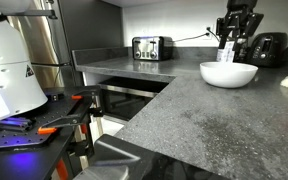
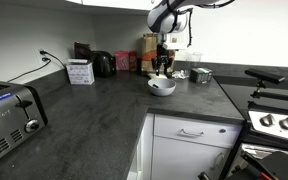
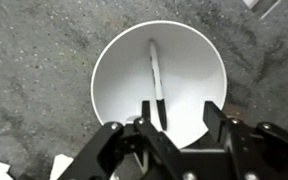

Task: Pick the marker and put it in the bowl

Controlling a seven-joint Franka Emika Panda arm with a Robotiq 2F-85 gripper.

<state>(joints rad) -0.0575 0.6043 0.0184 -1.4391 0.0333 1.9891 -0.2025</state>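
Black gripper [image 3: 169,128] hangs with its jaws spread wide and nothing between them. Directly beneath it the marker [image 3: 156,75] lies inside the white bowl [image 3: 112,75], dark end nearest. The retreat looks best done straight up, clear of the rim, away from the grey countertop [image 3: 34,80].

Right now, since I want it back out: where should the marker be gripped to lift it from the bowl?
Probably mid-shaft on the marker, coming straight down with the fingers closing across its width. It lies inside the bowl, whose wall blocks a sideways approach.
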